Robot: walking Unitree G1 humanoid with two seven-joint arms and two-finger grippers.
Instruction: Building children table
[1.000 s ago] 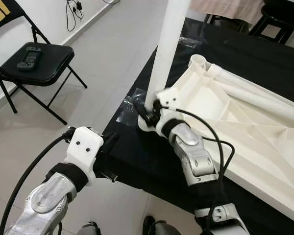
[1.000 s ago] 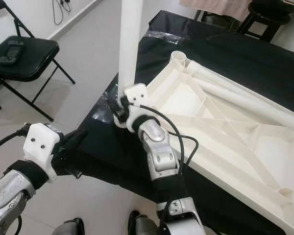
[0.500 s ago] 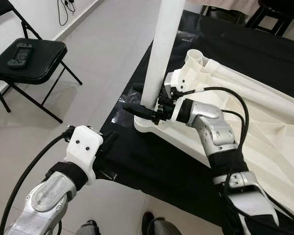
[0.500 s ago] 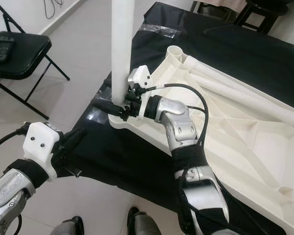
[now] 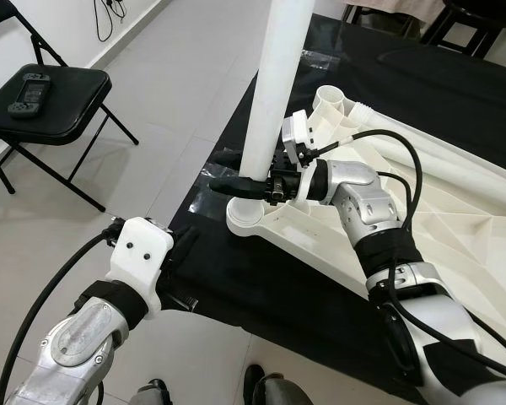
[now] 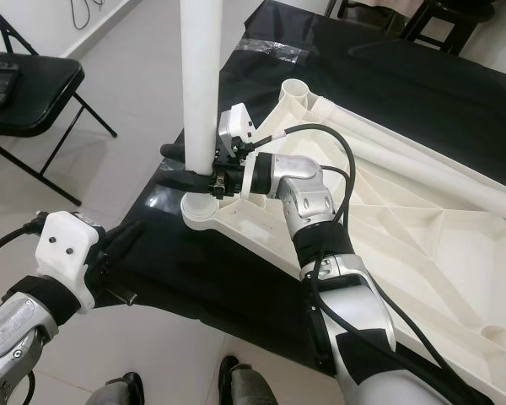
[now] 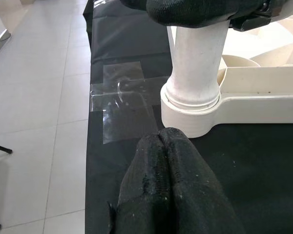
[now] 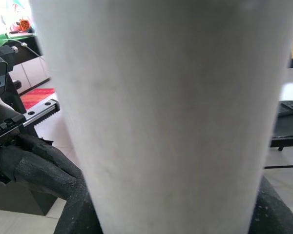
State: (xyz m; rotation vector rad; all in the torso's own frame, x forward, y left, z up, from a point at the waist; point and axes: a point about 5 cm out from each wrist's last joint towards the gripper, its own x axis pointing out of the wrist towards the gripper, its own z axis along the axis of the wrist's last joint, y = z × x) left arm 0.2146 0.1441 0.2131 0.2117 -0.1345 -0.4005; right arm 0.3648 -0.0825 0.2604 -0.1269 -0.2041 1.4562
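A white plastic table top (image 5: 455, 245) lies upside down on a black cloth (image 5: 261, 278). A white table leg (image 5: 274, 93) stands upright in the corner socket (image 5: 249, 221) nearest me. My right gripper (image 5: 236, 170) is shut on that leg just above the socket, one black finger (image 6: 175, 180) on each side. In the right wrist view the leg (image 8: 161, 107) sits right in front of the camera. My left gripper (image 7: 166, 146) is shut on nothing, low over the cloth's near edge, just short of the socket (image 7: 195, 117).
Two more white legs (image 5: 430, 156) lie across the table top, beside a second socket (image 5: 333, 99). Clear tape is stuck on the cloth by the corner. A black folding chair (image 5: 63, 101) with a controller (image 5: 25, 83) stands on the tiled floor to my left.
My right forearm has swung from below the leg round to its right side, and the wrist has turned while holding the leg's base. The leg stays upright. My left arm has hardly moved.
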